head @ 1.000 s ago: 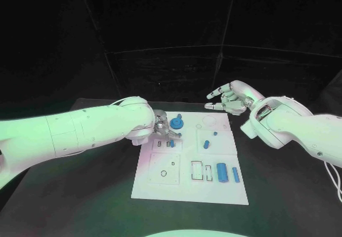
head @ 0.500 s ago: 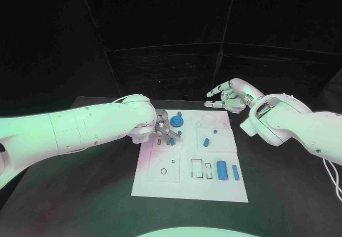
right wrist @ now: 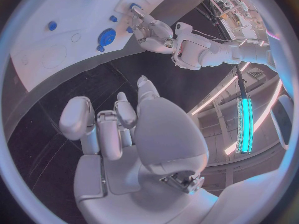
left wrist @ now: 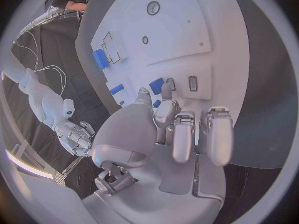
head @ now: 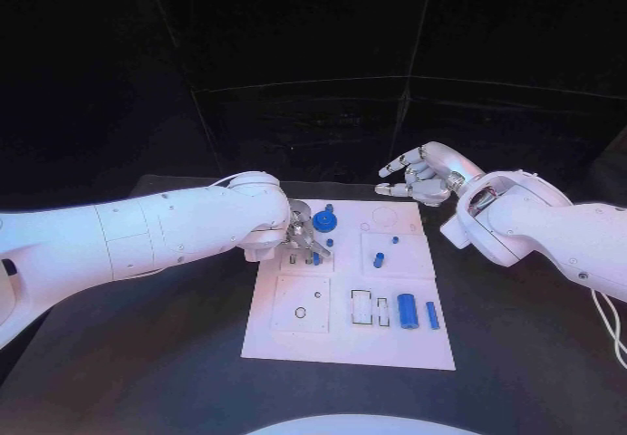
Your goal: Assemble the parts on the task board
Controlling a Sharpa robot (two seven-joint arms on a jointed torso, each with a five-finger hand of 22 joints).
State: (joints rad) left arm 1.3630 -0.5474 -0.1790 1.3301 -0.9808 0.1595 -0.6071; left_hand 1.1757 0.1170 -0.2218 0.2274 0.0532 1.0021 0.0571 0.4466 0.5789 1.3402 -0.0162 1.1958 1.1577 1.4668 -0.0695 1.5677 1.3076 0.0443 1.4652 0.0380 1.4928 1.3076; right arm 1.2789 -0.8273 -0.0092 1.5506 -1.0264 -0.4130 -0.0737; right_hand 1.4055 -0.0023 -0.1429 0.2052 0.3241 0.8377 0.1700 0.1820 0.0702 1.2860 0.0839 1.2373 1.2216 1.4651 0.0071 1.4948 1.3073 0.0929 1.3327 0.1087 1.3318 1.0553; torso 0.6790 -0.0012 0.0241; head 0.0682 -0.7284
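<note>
Left hand (head: 303, 237) fingers (left wrist: 167, 102) were curled down above a small blue part (left wrist: 157, 85) on the smooth white task board (head: 392, 344); whether anything was gripped could not be told. Right hand (head: 420, 176) was held loosely open, empty, above the desk (head: 157, 362).

The black surface (head: 144, 362) before me fills the lower half of the head view, running out to both side edges. Behind it, across the upper half of the frame, stands a dark backdrop (head: 313, 82) of black panels, crossed by thin pale seams.
</note>
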